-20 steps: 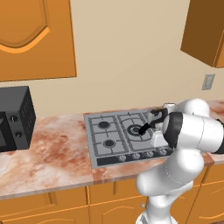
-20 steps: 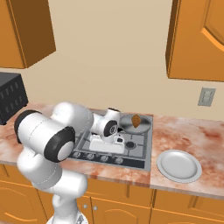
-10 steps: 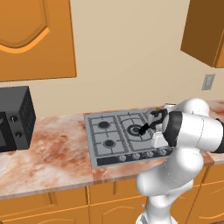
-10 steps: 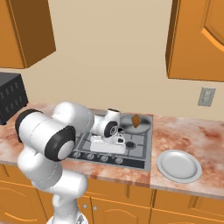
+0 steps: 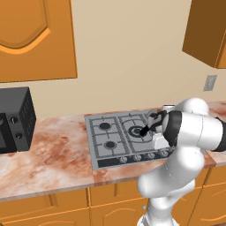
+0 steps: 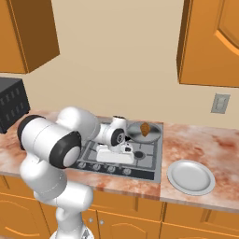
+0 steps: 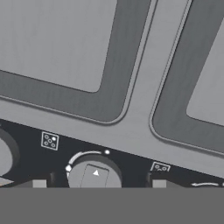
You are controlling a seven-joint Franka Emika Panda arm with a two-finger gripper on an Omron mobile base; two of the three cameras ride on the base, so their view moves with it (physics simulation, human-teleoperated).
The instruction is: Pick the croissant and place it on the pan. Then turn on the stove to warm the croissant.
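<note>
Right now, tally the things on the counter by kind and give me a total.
microwave: 1
stove: 1
pan: 1
croissant: 1
plate: 1
Total: 5
</note>
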